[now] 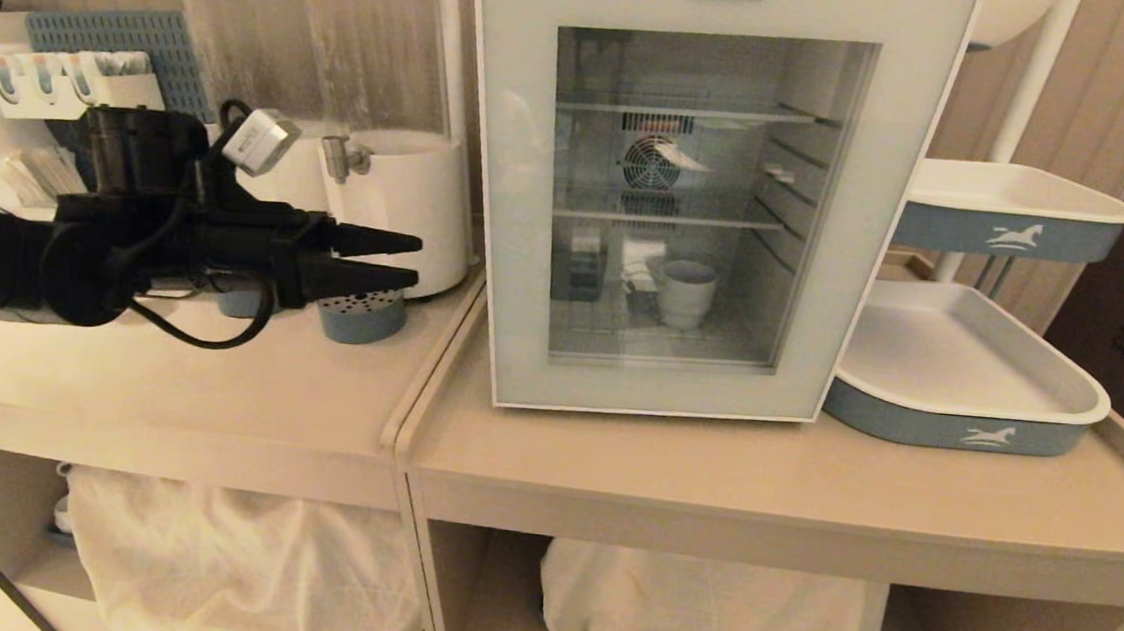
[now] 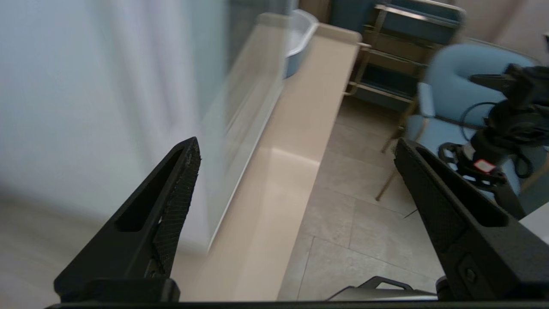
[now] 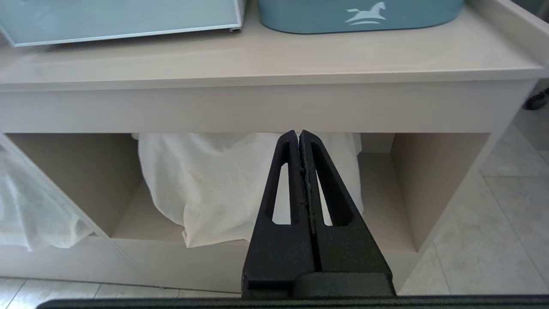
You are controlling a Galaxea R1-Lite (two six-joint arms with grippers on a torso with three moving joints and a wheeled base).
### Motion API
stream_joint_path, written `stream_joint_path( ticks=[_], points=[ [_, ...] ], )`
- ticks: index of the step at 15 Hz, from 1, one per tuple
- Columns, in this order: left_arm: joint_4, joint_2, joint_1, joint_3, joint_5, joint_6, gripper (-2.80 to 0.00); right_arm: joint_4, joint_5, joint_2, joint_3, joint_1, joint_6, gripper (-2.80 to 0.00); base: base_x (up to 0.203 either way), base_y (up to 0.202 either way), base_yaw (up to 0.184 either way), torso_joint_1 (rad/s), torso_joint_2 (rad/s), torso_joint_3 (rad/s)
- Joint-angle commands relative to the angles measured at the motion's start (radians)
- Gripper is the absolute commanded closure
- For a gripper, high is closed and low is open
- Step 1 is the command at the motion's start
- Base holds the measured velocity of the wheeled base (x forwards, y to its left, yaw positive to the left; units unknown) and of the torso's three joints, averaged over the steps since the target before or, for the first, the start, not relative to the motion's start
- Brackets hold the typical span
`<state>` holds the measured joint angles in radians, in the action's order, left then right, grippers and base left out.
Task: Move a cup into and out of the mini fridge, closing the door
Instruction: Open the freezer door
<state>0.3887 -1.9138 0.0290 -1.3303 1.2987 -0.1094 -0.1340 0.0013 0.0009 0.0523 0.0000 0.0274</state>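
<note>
we saw the left claw (image 2: 296,150) spread wide and empty, the pale mini fridge (image 2: 85,98) blurred beside one finger, the beige worktop (image 2: 279,171) running ahead, a blue chair (image 2: 450,86) beyond on the tiled floor (image 2: 356,223).

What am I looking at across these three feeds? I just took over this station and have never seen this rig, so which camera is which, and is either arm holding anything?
It is a two-armed robot facing a counter. The wide picture comes from its head; the other two come from cameras on its wrists, looking out past the jaws.

On the counter stands the mini fridge with its glass door shut. Through the glass you see the cup on the fridge floor. Two drink dispensers stand on the left, stacked blue-and-white trays on the right.

The left gripper is level above the counter, left of the fridge, pointing toward it; its jaws are open and empty, well apart in its wrist view.

The right gripper is parked low before the counter's open shelf, jaws shut on nothing.

So neither arm holds anything.
</note>
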Motion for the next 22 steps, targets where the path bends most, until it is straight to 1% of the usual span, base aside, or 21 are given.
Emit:
stream_joint_path(
  ticks=[1, 4, 9, 11, 12, 16, 20, 22],
  points=[
    [0.009, -0.035, 0.037, -0.044, 0.004, 0.011, -2.8, -0.001, 0.0, 0.001, 0.0, 0.0, 0.0, 0.0, 0.0, 0.0, 0.0, 0.0, 0.0, 0.0],
    [0.012, -0.076, 0.059, -0.129, 0.003, 0.045, -2.8, -0.001, 0.0, 0.001, 0.0, 0.0, 0.0, 0.0, 0.0, 0.0, 0.0, 0.0, 0.0, 0.0],
    [0.032, -0.116, 0.065, -0.153, -0.05, 0.021, -2.8, -0.001, 0.0, 0.001, 0.0, 0.0, 0.0, 0.0, 0.0, 0.0, 0.0, 0.0, 0.0, 0.0],
    [0.09, -0.148, 0.082, -0.171, -0.098, 0.025, -2.8, -0.001, 0.0, 0.001, 0.0, 0.0, 0.0, 0.0, 0.0, 0.0, 0.0, 0.0, 0.0, 0.0],
    [0.104, -0.152, 0.086, -0.174, -0.133, 0.035, -2.8, -0.001, 0.0, 0.001, 0.0, 0.0, 0.0, 0.0, 0.0, 0.0, 0.0, 0.0, 0.0, 0.0],
    [0.102, -0.151, 0.101, -0.163, -0.126, 0.065, -2.8, -0.001, 0.0, 0.001, 0.0, 0.0, 0.0, 0.0, 0.0, 0.0, 0.0, 0.0, 0.0, 0.0],
    [0.102, -0.14, 0.103, -0.161, -0.115, 0.132, -2.8, -0.001, 0.0, 0.001, 0.0, 0.0, 0.0, 0.0, 0.0, 0.0, 0.0, 0.0, 0.0, 0.0],
    [0.106, -0.14, 0.104, -0.166, -0.108, 0.145, -2.8, -0.001, 0.0, 0.001, 0.0, 0.0, -0.001, 0.0, 0.0, 0.0, 0.0, 0.0, 0.0, 0.0]
  ],
)
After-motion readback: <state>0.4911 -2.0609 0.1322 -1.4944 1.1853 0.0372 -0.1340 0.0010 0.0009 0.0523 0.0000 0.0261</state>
